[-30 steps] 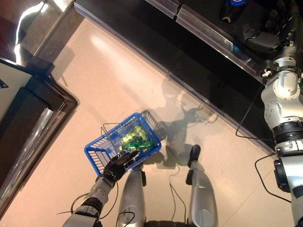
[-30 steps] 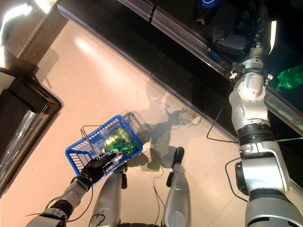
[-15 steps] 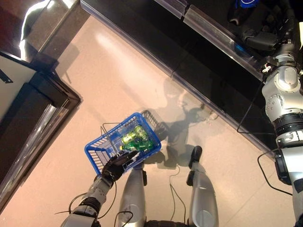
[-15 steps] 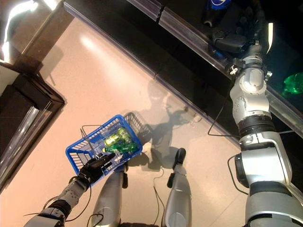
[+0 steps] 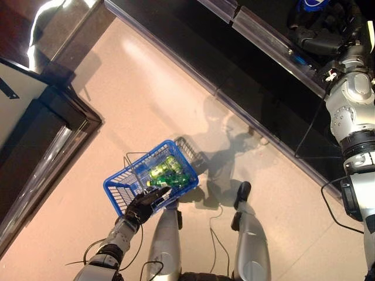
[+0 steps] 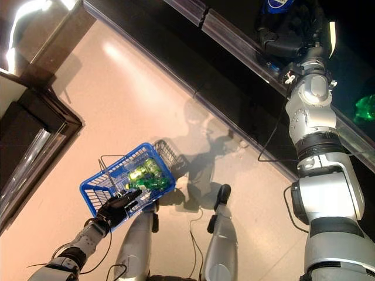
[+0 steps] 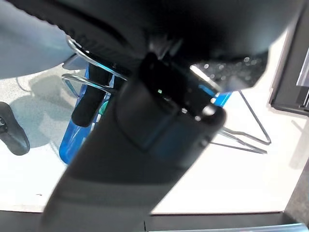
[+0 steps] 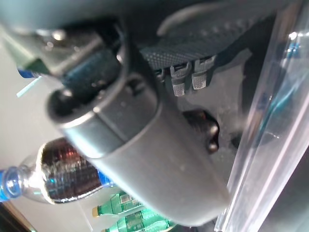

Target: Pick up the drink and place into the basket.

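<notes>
- Fingers of our left hand point(image 5: 142, 206) curl round the handle of the blue basket point(image 5: 120, 188), which hangs over the beige floor point(image 5: 117, 105) in the left eye view; green drink bottles point(image 5: 167, 171) already lie inside it.
- Right eye view: our right hand point(image 6: 290, 32) is raised into the dark shelf point(image 6: 234, 35) above a clear rail point(image 6: 231, 44); a blue-labelled bottle point(image 6: 275, 6) lies just beside it and a green bottle point(image 6: 364, 108) lies farther right on the shelf.
- Left wrist view: the hand's dark bulk fills the frame, with the basket's wire handles point(image 7: 91, 63) and blue wall beyond.
- Right wrist view: a dark cola bottle point(image 8: 63, 176) and green bottles point(image 8: 130, 215) lie past the hand; we cannot tell how its fingers are set or whether they touch a drink.
</notes>
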You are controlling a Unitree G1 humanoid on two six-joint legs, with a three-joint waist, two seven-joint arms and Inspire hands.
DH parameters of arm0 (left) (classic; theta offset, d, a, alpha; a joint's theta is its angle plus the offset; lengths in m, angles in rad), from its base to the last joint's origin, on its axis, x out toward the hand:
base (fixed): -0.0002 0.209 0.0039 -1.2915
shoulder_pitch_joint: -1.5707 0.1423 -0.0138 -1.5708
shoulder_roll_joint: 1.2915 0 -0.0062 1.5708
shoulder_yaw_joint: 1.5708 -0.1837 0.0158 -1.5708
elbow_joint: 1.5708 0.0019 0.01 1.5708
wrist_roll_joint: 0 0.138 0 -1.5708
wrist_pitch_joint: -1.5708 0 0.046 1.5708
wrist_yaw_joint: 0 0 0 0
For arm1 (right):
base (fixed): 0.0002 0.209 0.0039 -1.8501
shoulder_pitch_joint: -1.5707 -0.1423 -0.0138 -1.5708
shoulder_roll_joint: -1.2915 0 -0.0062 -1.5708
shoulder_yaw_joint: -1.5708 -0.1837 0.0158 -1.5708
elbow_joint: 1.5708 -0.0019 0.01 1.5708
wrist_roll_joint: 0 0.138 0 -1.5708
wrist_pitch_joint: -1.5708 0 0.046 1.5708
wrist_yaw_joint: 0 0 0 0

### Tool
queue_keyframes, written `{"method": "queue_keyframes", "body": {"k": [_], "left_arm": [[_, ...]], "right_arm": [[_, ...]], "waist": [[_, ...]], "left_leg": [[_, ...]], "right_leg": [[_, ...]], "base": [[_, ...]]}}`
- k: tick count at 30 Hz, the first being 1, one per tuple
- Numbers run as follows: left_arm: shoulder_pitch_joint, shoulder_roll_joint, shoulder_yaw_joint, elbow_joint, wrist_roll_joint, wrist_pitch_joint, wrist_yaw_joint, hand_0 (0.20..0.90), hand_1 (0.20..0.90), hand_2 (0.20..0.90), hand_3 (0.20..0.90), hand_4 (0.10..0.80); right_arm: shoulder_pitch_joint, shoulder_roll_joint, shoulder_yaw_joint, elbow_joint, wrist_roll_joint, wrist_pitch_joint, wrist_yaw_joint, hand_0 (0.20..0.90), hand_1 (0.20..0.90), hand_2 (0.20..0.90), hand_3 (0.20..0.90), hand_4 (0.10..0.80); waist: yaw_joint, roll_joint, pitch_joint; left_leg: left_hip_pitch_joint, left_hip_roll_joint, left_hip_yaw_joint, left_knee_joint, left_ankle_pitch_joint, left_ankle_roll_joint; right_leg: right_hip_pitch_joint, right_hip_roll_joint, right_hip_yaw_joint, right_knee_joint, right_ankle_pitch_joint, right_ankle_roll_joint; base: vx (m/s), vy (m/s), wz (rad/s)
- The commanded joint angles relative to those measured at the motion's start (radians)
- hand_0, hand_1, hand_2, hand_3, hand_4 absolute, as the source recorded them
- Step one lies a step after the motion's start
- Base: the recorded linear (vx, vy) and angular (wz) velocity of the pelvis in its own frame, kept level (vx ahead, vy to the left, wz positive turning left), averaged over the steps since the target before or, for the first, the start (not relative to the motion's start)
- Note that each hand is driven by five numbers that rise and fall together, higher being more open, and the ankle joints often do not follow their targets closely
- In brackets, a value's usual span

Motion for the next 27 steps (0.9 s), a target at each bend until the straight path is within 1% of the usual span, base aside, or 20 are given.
{"method": "queue_keyframes", "body": {"k": [1,2,4,5,9,10,12,15,17,19,20,21,24,27], "left_arm": [[0.11,0.145,-0.049,-0.084,-0.026,-0.059,-0.085,0.3,0.3,0.3,0.2,0.1],[0.111,0.144,-0.049,-0.084,-0.025,-0.059,-0.085,0.3,0.3,0.3,0.2,0.1],[0.113,0.145,-0.052,-0.089,-0.027,-0.062,-0.086,0.3,0.3,0.3,0.2,0.1],[0.115,0.144,-0.053,-0.09,-0.027,-0.063,-0.088,0.3,0.3,0.3,0.2,0.1],[0.128,0.137,-0.053,-0.093,-0.034,-0.077,-0.103,0.3,0.3,0.3,0.2,0.1],[0.129,0.137,-0.054,-0.093,-0.035,-0.078,-0.102,0.3,0.3,0.3,0.2,0.1],[0.128,0.132,-0.05,-0.099,-0.035,-0.08,-0.103,0.3,0.3,0.3,0.2,0.1],[0.126,0.124,-0.038,-0.113,-0.038,-0.083,-0.088,0.3,0.3,0.3,0.2,0.1],[0.127,0.124,-0.032,-0.113,-0.037,-0.084,-0.086,0.3,0.3,0.3,0.2,0.1],[0.134,0.114,-0.013,-0.11,-0.032,-0.091,-0.081,0.3,0.3,0.3,0.2,0.1],[0.136,0.112,-0.01,-0.11,-0.03,-0.093,-0.081,0.3,0.3,0.3,0.2,0.1],[0.146,0.102,0.004,-0.106,-0.021,-0.101,-0.081,0.3,0.3,0.3,0.2,0.1],[0.168,0.082,0.025,-0.106,0.0,-0.117,-0.076,0.3,0.3,0.3,0.2,0.1],[0.196,0.063,0.054,-0.108,0.034,-0.125,-0.067,0.3,0.3,0.3,0.2,0.1]], "right_arm": [[-0.201,-0.136,0.06,-0.008,0.003,-0.083,-0.028,0.9,0.9,0.9,0.9,0.8],[-0.201,-0.136,0.061,-0.007,0.001,-0.084,-0.032,0.9,0.9,0.9,0.9,0.8],[-0.205,-0.137,0.056,-0.015,0.002,-0.118,-0.086,0.9,0.9,0.9,0.9,0.8],[-0.202,-0.136,0.052,-0.018,0.002,-0.12,-0.096,0.9,0.9,0.9,0.9,0.8],[-0.147,-0.125,-0.002,-0.063,-0.034,-0.197,-0.156,0.9,0.9,0.9,0.9,0.8],[-0.14,-0.124,-0.007,-0.069,-0.035,-0.197,-0.158,0.9,0.9,0.9,0.9,0.8],[-0.07,-0.11,-0.057,-0.124,-0.049,-0.227,-0.182,0.9,0.9,0.9,0.9,0.8],[0.092,-0.095,-0.151,-0.269,-0.098,-0.238,-0.206,0.9,0.9,0.9,0.9,0.8],[0.153,-0.086,-0.184,-0.318,-0.1,-0.246,-0.211,0.9,0.9,0.9,0.9,0.8],[0.277,-0.057,-0.241,-0.421,-0.108,-0.252,-0.22,0.9,0.9,0.9,0.9,0.8],[0.306,-0.049,-0.256,-0.441,-0.11,-0.255,-0.221,0.9,0.9,0.9,0.9,0.8],[0.384,-0.026,-0.289,-0.498,-0.119,-0.258,-0.225,0.9,0.9,0.9,0.9,0.8],[0.517,0.029,-0.34,-0.599,-0.163,-0.264,-0.259,0.9,0.9,0.9,0.9,0.8],[0.654,0.095,-0.355,-0.7,-0.242,-0.268,-0.289,0.9,0.9,0.9,0.9,0.8]], "waist": [[0.017,0.04,-0.029],[0.017,0.04,-0.03],[0.016,0.038,-0.029],[0.016,0.037,-0.029],[0.007,0.032,-0.037],[0.007,0.031,-0.038],[-0.003,0.022,-0.049],[-0.025,0.004,-0.076],[-0.033,-0.003,-0.086],[-0.052,-0.015,-0.109],[-0.055,-0.018,-0.116],[-0.067,-0.024,-0.131],[-0.083,-0.037,-0.162],[-0.098,-0.052,-0.2]], "left_leg": [[-0.031,0.017,-0.012,0.032,0.014,0.044],[-0.031,0.017,-0.012,0.033,0.014,0.044],[-0.03,0.016,-0.012,0.035,0.012,0.046],[-0.03,0.016,-0.013,0.036,0.011,0.046],[-0.013,0.017,-0.01,0.035,0.005,0.043],[-0.01,0.017,-0.009,0.034,0.005,0.043],[0.012,0.018,0.002,0.021,0.002,0.045],[0.055,0.02,0.023,-0.015,0.006,0.046],[0.073,0.02,0.032,-0.029,0.007,0.047],[0.106,0.023,0.049,-0.059,0.013,0.044],[0.112,0.023,0.052,-0.07,0.019,0.044],[0.141,0.024,0.063,-0.093,0.019,0.042],[0.187,0.025,0.082,-0.137,0.024,0.041],[0.229,0.024,0.098,-0.174,0.031,0.042]], "right_leg": [[0.007,-0.067,0.015,0.094,-0.103,0.012],[0.006,-0.067,0.015,0.095,-0.103,0.012],[0.005,-0.063,0.02,0.097,-0.105,0.01],[0.005,-0.062,0.02,0.098,-0.105,0.01],[0.027,-0.053,0.022,0.085,-0.106,0.009],[0.029,-0.052,0.022,0.084,-0.106,0.009],[0.052,-0.048,0.022,0.067,-0.104,0.012],[0.093,-0.037,0.024,0.027,-0.092,0.017],[0.11,-0.034,0.024,0.009,-0.086,0.02],[0.142,-0.027,0.026,-0.025,-0.076,0.025],[0.147,-0.025,0.027,-0.037,-0.068,0.025],[0.172,-0.019,0.027,-0.059,-0.067,0.028],[0.218,-0.011,0.03,-0.106,-0.054,0.033],[0.255,-0.003,0.033,-0.142,-0.04,0.038]], "base": [[0.013,0.0,0.08],[0.012,-0.001,0.09],[0.007,-0.002,0.09],[0.006,-0.001,0.05],[0.006,0.02,0.0],[0.018,0.059,0.0],[0.013,0.044,0.01],[0.002,0.019,0.02],[-0.007,0.017,-0.04],[0.004,0.015,-0.06],[0.019,0.012,-0.09],[0.011,0.006,-0.09],[0.017,-0.002,-0.1],[0.024,-0.013,-0.14]]}}
